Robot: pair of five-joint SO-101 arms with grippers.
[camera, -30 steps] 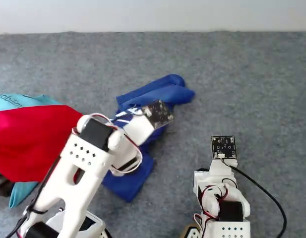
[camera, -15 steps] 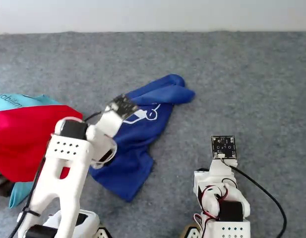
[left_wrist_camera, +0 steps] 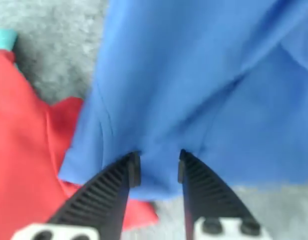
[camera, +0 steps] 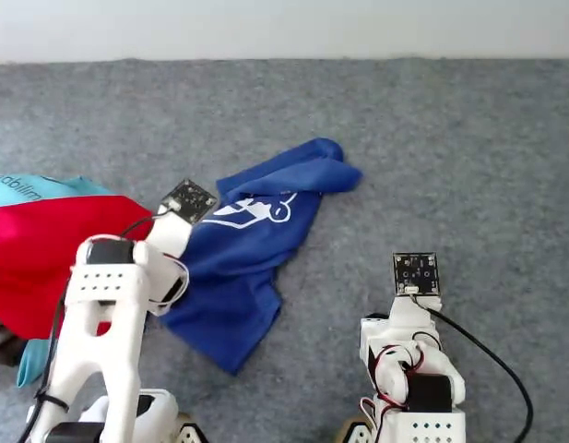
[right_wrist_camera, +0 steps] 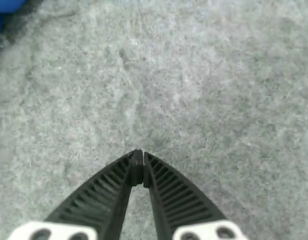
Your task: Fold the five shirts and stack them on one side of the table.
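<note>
Blue shirt (camera: 256, 249) lies rumpled mid-frame, and the left arm has swung away to its left edge.

In the past second that arm slid off the shirt's middle toward the red shirt (camera: 44, 258) at far left. The left pincer (left_wrist_camera: 156, 165) hangs with jaws apart above the blue hem beside the red. The right pincer (right_wrist_camera: 139, 165), jaws together, sits over bare counter (camera: 450, 138) at lower right. To my eye no fold is made yet, and a fresh grip on the edge looks likely.

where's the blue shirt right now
In the high view the blue shirt lies crumpled mid-table, one edge overlapping the red shirt, with the left pincer open over that edge.
</note>
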